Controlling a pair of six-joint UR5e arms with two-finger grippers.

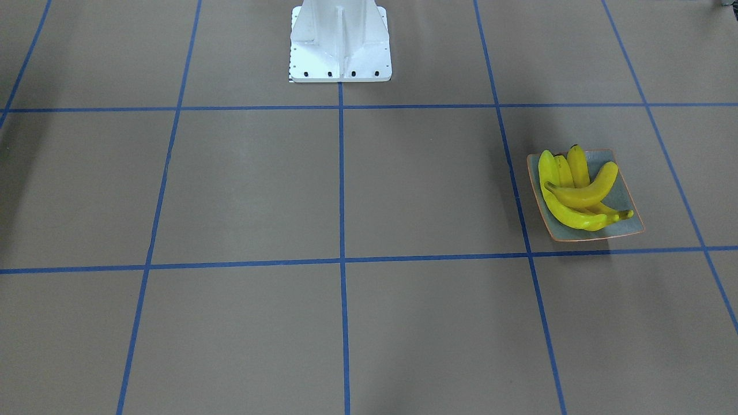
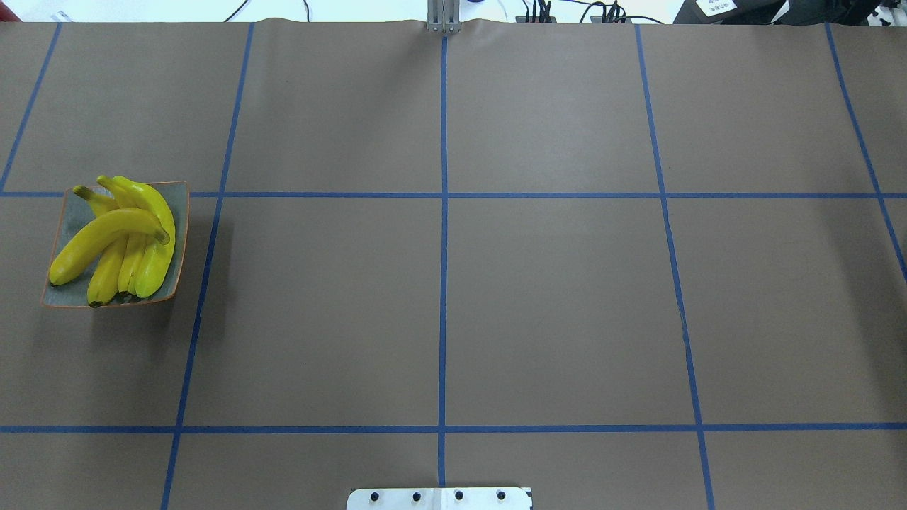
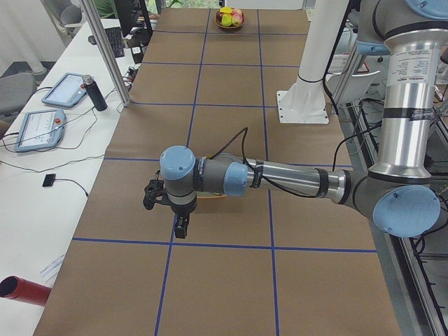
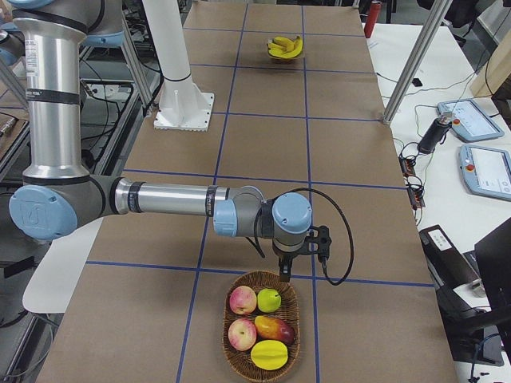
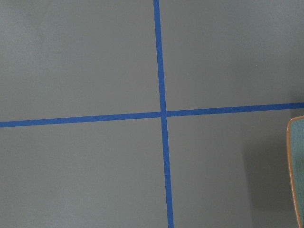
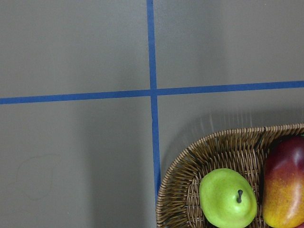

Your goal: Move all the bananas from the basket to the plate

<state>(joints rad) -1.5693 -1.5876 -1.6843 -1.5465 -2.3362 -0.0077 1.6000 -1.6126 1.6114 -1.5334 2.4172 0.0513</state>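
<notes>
Four bananas lie on the plate near the bench's left end, with neither hand touching them.
You will find the bananas (image 2: 117,237) glossy, curved and bright yellow with dark tips, one lying across the other three, on the squarish grey-green plate (image 2: 74,214) with a thin orange rim. The left hand (image 3: 180,234) hangs over the matte brown bench (image 2: 553,297) just beside the plate. The right hand (image 4: 285,270) hangs at the rim of the woven wicker basket (image 6: 183,185) at the opposite end, well apart. For either hand, you cannot tell whether the fingers are apart or together.
</notes>
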